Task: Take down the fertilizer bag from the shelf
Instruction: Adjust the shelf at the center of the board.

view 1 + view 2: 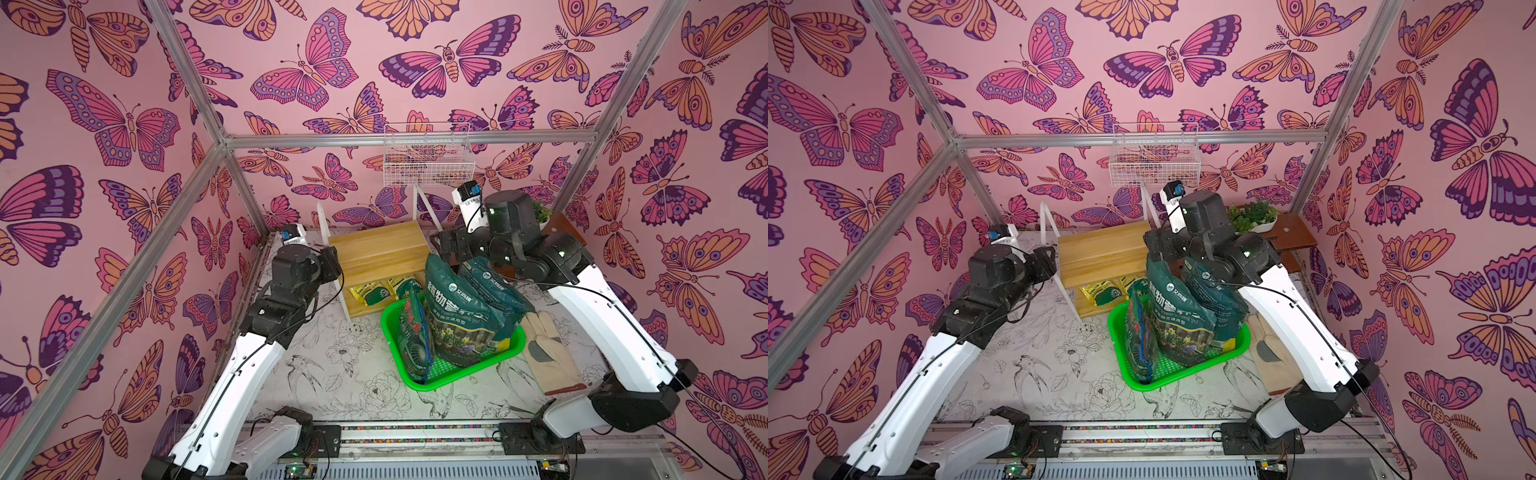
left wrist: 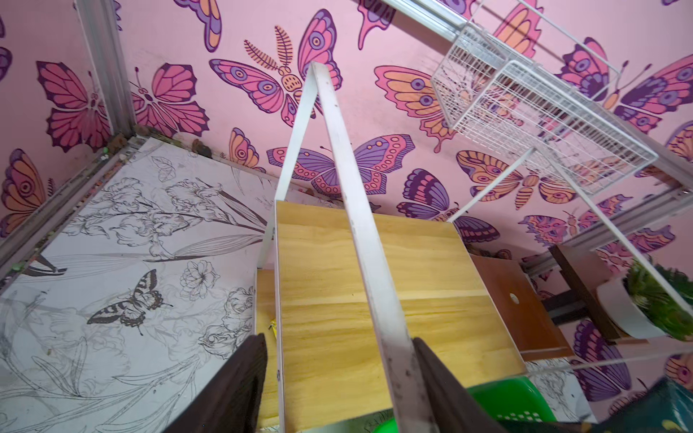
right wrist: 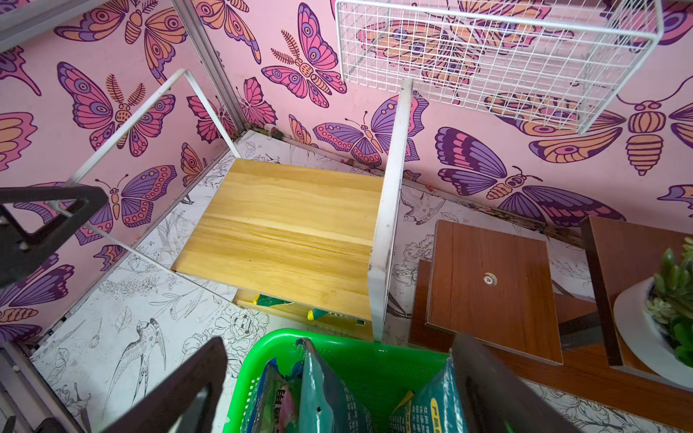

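Observation:
The shelf (image 1: 380, 249) of light wood with a thin white frame stands at the back. Two yellow-green fertilizer bags (image 1: 368, 293) (image 1: 1100, 291) lie on its lower tier, largely in plain view in front of the upper plank (image 3: 288, 225). My left gripper (image 1: 332, 264) (image 2: 337, 339) is at the shelf's left side, open, its jaws straddling the white frame bar (image 2: 360, 225), which lies against one finger. My right gripper (image 1: 451, 247) (image 3: 333, 375) hangs open over the tops of the dark green bags (image 1: 453, 316) that stand in the green basket (image 1: 415, 382).
A white wire basket (image 1: 428, 162) hangs on the back wall above the shelf. A dark brown stepped stand (image 3: 487, 285) with a potted plant (image 1: 1254, 216) is to the shelf's right. Pale work gloves (image 1: 544, 353) lie right of the green basket.

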{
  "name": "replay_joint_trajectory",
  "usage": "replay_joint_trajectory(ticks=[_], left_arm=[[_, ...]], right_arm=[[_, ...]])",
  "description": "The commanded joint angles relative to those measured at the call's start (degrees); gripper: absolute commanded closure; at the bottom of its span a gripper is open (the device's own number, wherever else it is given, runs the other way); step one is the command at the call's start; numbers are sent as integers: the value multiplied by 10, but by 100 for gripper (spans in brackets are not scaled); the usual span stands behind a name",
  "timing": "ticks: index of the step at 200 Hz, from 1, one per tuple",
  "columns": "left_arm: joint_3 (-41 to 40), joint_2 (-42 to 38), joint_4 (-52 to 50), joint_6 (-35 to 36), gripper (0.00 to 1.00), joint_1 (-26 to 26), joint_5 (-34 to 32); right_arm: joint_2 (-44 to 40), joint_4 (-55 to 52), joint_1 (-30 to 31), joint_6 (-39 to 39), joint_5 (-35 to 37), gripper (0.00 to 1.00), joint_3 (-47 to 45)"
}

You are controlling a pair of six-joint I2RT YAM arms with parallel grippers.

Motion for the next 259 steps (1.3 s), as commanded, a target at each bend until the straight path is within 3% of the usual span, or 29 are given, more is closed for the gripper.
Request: replay_joint_trajectory(ticks=[1, 47, 55, 71, 90, 109, 150, 259], left_arm=[[-7, 15, 0, 11, 38, 21, -39], [14, 33, 5, 27, 40, 38, -45], [21, 38, 7, 33, 48, 41, -43], [39, 49, 8, 34, 75, 45, -27], [55, 60, 8, 27, 83, 45, -3], [66, 67, 10, 26, 85, 45, 1], [81, 73, 10, 79, 91, 59, -52], [168, 150, 10, 123, 93, 153, -29]], right_arm=[[-16, -4, -1, -3, 5, 4, -8], [-13, -5, -1, -9, 12, 3, -12], [-11, -5, -1, -10, 12, 3, -13], [-10, -4, -1, -10, 13, 3, -15], [-8, -2, -1, -11, 16, 3, -18], [-6, -2, -1, -12, 20, 3, -21], [-5, -5, -1, -15, 23, 3, -27], [-5, -11, -2, -17, 27, 3, -38]])
